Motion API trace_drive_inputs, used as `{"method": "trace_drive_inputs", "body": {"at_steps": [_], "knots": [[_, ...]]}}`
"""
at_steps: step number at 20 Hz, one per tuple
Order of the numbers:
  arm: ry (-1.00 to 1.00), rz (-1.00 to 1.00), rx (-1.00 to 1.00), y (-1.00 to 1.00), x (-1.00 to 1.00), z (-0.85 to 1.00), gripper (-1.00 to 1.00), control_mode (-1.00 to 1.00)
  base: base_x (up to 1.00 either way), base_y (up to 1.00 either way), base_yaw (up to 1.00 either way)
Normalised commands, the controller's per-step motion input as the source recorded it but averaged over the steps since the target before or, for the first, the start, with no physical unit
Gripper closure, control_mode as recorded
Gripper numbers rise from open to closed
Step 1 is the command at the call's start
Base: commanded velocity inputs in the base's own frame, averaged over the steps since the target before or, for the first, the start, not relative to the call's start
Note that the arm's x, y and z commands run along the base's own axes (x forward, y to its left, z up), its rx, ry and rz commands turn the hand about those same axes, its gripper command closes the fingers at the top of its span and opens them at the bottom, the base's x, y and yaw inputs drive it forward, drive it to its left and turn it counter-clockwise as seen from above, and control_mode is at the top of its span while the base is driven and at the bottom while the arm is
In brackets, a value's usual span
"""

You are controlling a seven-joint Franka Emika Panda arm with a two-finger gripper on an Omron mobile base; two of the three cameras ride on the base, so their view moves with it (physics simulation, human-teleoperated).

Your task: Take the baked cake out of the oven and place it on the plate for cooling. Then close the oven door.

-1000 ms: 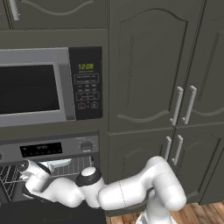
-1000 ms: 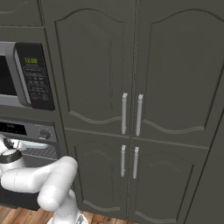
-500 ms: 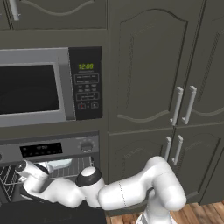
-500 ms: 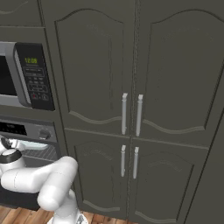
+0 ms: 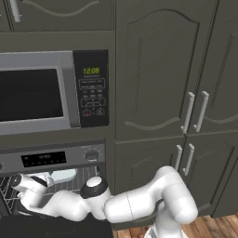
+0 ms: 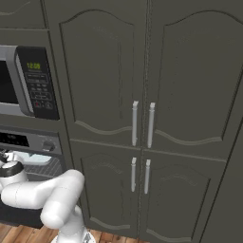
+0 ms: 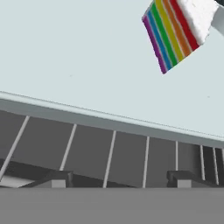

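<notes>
The oven stands open, with its dark oven door dropped flat below the arm. On the wire rack lies a flat pale whitish-blue tray. The baked cake, a rainbow-layered slice with white icing, sits on the tray's far right part. My gripper is inside the oven, low over the rack, just short of the tray's near rim. It is open, with nothing between its fingertips. The plate is out of view.
A silver-framed microwave with a green clock sits right above the oven. Tall dark cabinet doors with silver bar handles fill the wall to the right. Wooden floor shows at the bottom.
The tray has slid toward the oven's front. The hand has shifted very slightly inside the oven. Rack and door stay where they were.
</notes>
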Motion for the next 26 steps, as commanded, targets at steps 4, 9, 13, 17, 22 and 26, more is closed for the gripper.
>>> {"method": "trace_drive_inputs", "body": {"at_steps": [4,9,13,17,22,26], "knots": [[-0.04,0.0,-0.17,0.03,-0.58,-0.94,-1.0,-1.0,0.0,0.0,0.0],[-0.02,0.0,-0.14,0.01,-0.57,-0.94,-1.0,-1.0,0.0,0.0,0.0],[-0.02,0.0,-0.13,0.01,-0.57,-0.94,-1.0,-1.0,0.0,0.0,0.0],[-0.02,0.0,-0.13,0.01,-0.58,-0.94,-1.0,-1.0,0.0,0.0,0.0],[-0.04,0.0,-0.12,0.0,-0.6,-0.94,-1.0,-1.0,0.0,0.0,0.0],[-0.06,0.0,-0.1,0.0,-0.62,-0.94,-1.0,-1.0,0.0,0.0,0.0]]}}
